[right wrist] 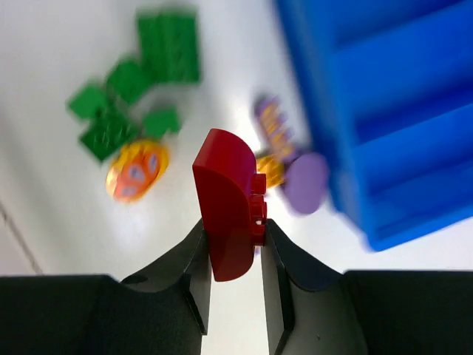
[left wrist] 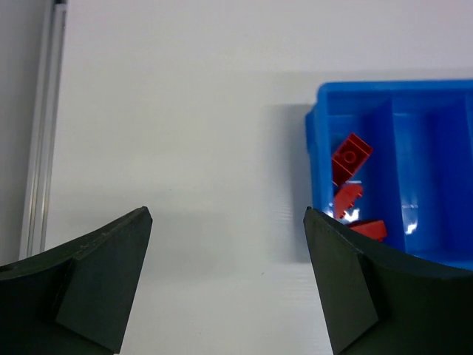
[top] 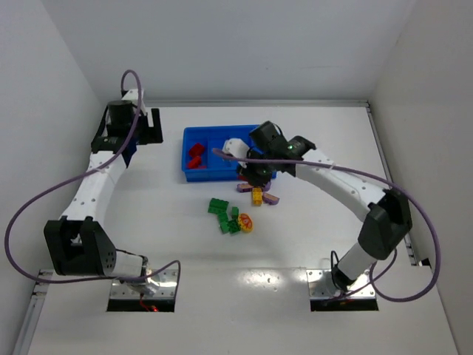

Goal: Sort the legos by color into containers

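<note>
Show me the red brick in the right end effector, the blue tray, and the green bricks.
red brick [right wrist: 229,200]: right wrist view, on its curved red face.
blue tray [left wrist: 392,90]: left wrist view, on its upper rim.
green bricks [top: 217,206]: top external view, on the cluster's largest brick.

Red lego [right wrist: 229,207] upright between jaws, near blue tray [right wrist: 340,126]

The white counter [top: 148,222] is matte, with a soft sheen of reflected light toward its near edge. Plain white panels close it in on three sides: a left wall [top: 37,111], a back wall [top: 236,44] and a right wall [top: 436,89]. A slim metal rail [top: 380,140] runs along the counter's right edge at the foot of the right wall. The left wrist view shows a second rail [left wrist: 43,126] bordering the counter's left side.
</note>
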`<state>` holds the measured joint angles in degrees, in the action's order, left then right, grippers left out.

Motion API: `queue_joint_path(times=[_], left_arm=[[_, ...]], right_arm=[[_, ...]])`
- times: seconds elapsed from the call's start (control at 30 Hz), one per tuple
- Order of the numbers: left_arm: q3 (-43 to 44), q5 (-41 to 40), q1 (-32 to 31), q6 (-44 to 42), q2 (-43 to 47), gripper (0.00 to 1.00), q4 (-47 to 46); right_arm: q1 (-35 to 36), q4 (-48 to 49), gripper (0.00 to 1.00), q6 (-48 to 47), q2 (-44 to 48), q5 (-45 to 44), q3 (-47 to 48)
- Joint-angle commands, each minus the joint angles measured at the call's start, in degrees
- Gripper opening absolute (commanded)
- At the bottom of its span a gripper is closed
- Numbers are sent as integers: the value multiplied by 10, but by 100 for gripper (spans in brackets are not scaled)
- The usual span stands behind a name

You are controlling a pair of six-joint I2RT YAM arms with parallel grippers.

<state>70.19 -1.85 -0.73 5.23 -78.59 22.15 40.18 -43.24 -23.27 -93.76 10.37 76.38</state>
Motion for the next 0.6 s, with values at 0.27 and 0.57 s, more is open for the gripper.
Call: queue_joint_path(times=[0.27, 0.57], left_arm=[[72, -24, 59, 61, -39, 100, 32], [53, -16, 75, 31, -12, 100, 37]], right_arm=[[1, 40, 0, 145, -286, 18, 429], [1, 47, 0, 174, -451, 24, 563]])
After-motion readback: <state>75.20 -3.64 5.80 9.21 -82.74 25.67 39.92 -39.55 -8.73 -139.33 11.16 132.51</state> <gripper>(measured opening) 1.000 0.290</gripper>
